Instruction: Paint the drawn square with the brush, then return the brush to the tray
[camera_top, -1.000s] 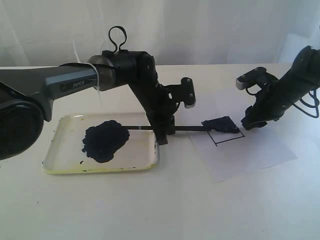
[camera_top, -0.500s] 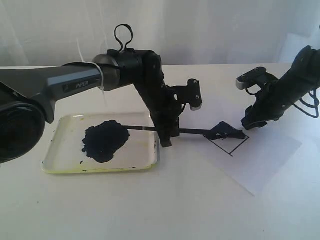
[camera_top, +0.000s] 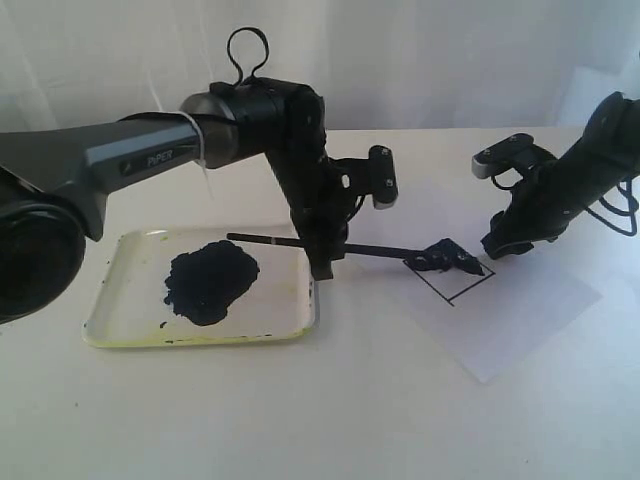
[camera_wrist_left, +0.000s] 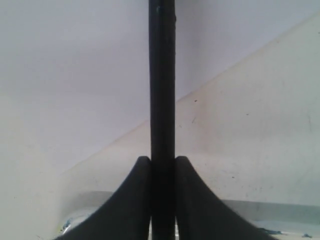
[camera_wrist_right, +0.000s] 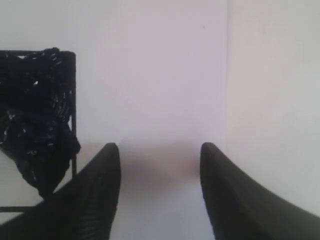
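The left gripper (camera_top: 322, 262) is clamped on the brush (camera_top: 385, 251), so its tip can rub paint on the square (camera_top: 455, 277). Just beside the square, the right gripper (camera_top: 497, 248), jaws apart, seems to hold the paper (camera_top: 530, 320) down.

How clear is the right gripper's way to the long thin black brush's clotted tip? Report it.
Probably yes: the right gripper, jaws open, presses on the paper beside the black-outlined drawn square, only white paper sheet between it and the brush tip; the left gripper holds the shaft.
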